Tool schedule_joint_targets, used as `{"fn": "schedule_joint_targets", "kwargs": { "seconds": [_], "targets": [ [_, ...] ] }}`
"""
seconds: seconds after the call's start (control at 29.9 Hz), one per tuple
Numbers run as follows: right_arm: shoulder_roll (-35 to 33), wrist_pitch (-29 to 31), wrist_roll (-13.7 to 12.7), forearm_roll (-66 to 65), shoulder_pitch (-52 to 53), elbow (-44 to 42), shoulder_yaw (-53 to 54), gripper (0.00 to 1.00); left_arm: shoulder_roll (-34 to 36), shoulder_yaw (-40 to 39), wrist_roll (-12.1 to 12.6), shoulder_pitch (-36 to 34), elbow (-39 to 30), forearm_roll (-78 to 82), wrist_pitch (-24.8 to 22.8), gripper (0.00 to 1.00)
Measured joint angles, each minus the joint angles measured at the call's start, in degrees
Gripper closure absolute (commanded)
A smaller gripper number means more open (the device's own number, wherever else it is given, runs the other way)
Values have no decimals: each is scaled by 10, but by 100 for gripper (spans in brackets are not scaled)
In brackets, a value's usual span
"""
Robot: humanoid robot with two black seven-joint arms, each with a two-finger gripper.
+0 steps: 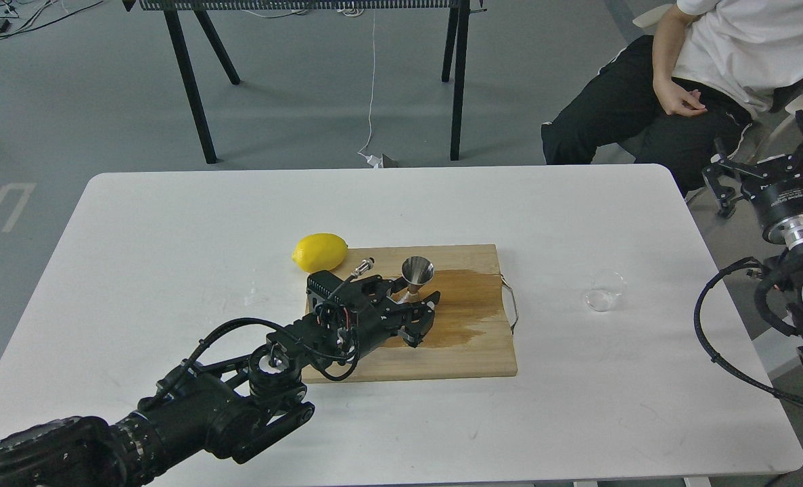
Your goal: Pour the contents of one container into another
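A white table (171, 257) with rounded corners is seen on a grey floor. A wooden cutting board (469, 352) is laid on it, marked by a dark wet stain (469, 304) and fitted with a metal handle (511, 304) at its right end. A yellow lemon (319, 252) is placed just beside the board's far left corner. A seated person (685, 74) is seen beyond the table, and a black-legged table (191, 88) stands farther back.

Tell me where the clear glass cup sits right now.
In the head view the glass cup lies on the white table, right of the wooden cutting board, apart from it and nearer the right gripper.
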Motion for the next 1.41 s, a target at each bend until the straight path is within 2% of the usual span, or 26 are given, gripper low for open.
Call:
{"fn": "schedule_joint_targets", "kwargs": {
  "seconds": [0.27,0.84,1.14,1.24,1.31,1.41],
  "targets": [
    [-1,0,0,0,0,0,0,0,19,1,-4,10,-24,0,0,22],
    [-8,0,0,0,-7,-1,1,0,172,-13,-5,88,-172,0,4,20],
    [-21,0,-1,5,-51,13,7,0,248,-115,-8,131,-231,0,69,17],
    [-27,0,-4,6,-76,29,9,0,272,-128,-27,132,-244,0,84,10],
    [-28,0,-6,7,-92,36,9,0,288,-131,-51,132,-255,-10,87,5],
    [-33,0,-16,9,-112,44,9,0,298,-137,-84,125,-260,-127,86,2]
  ]
}}
